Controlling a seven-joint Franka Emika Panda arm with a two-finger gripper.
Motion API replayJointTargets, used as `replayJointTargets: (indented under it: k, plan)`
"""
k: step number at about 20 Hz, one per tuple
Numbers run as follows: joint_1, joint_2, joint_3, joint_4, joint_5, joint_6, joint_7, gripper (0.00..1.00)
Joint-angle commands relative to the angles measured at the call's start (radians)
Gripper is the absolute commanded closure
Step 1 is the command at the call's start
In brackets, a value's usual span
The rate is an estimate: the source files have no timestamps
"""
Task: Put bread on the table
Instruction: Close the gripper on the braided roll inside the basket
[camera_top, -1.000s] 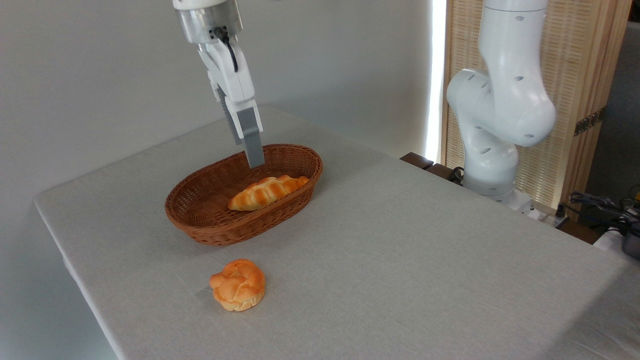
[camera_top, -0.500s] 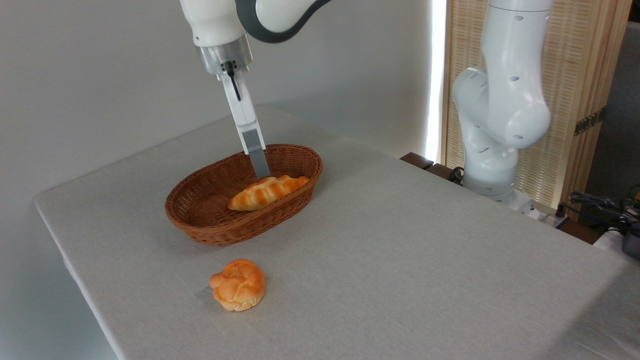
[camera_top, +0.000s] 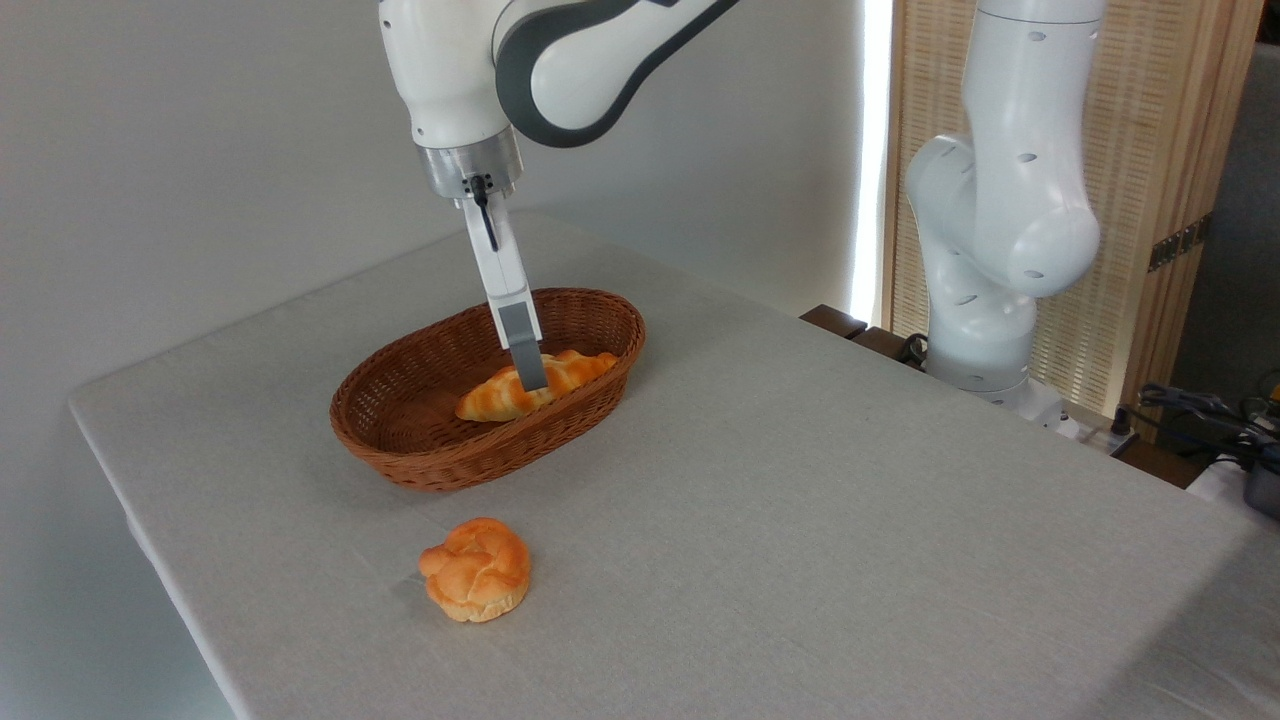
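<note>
The bread, a long braided golden loaf, lies in the brown wicker basket at the back left of the table. My gripper reaches down into the basket, seen edge-on. Its near grey finger stands in front of the loaf's middle, and the other finger is hidden behind it. The fingers appear to straddle the loaf, which still rests on the basket floor.
A small round knotted bun sits on the cloth in front of the basket. The arm's white base stands past the table's far right edge, with cables beside it.
The gripper has turned edge-on and come down from above the basket's far rim to the loaf. The bread and the bun have not moved.
</note>
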Motion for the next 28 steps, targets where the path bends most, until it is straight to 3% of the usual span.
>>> replayJointTargets:
  k: [1, 16, 17, 22, 23, 28]
  plan:
    - [-0.018, -0.007, 0.004, -0.037, -0.012, 0.092, 0.007, 0.0]
    - [-0.035, 0.036, 0.003, -0.083, -0.012, 0.103, 0.008, 0.01]
    - [-0.035, 0.036, 0.003, -0.083, -0.012, 0.103, 0.008, 0.06]
    - [-0.034, 0.037, 0.004, -0.082, -0.014, 0.103, 0.007, 0.56]
    - [-0.032, 0.037, 0.004, -0.082, -0.014, 0.102, 0.007, 0.6]
    - [-0.029, 0.036, 0.004, -0.08, -0.014, 0.102, 0.007, 0.61]
